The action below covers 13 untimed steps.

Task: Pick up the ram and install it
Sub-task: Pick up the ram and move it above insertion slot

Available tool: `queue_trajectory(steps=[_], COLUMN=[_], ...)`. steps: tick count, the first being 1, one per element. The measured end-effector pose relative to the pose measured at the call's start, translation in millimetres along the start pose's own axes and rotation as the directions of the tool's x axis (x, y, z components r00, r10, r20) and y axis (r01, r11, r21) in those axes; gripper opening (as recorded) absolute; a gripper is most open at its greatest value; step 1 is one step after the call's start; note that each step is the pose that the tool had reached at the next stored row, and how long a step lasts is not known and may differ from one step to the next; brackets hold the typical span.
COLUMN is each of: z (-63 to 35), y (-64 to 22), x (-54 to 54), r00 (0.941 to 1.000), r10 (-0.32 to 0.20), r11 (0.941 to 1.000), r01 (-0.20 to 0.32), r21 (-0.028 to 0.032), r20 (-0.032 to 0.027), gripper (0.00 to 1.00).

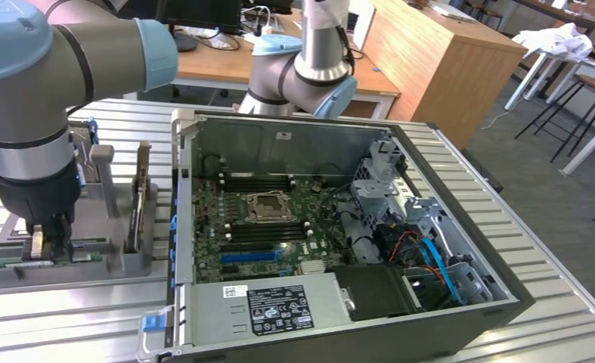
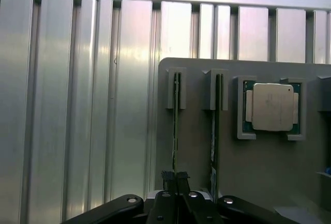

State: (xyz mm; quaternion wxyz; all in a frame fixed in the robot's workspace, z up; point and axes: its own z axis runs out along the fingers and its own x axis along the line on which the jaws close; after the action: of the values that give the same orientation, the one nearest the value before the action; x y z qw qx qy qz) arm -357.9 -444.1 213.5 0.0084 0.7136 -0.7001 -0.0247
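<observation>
On the grey holder [image 2: 196,149], claw [image 2: 175,176] grips 1 slotted ram [image 2: 176,120]; CPU [image 2: 272,107] recessed.

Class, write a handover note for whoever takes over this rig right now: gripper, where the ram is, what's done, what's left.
Gripper: shut on the ram.
Ram: on edge in its holder slot, beside a second stick; holder lies to the exterior view's left of the open PC.
Done: ram gripped.
Left: lifting it out, installing it on the motherboard.
</observation>
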Motion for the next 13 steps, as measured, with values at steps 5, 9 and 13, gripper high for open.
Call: queue_trajectory(steps=[5, 9, 13], z=[-8.6, -16.0, -23.7], y=[0.4, 0.7, 1.0], x=[-0.2, -0.4, -0.6], r00=[1.0, 1.0, 1.0], r10=[0.0, 0.0, 0.0], r11=[1.0, 1.0, 1.0], r01=[0.0, 0.0, 0.0], r21=[0.0, 0.0, 0.0], r20=[0.0001, 0.0001, 0.0], gripper=[0.11, 0.11, 0.11])
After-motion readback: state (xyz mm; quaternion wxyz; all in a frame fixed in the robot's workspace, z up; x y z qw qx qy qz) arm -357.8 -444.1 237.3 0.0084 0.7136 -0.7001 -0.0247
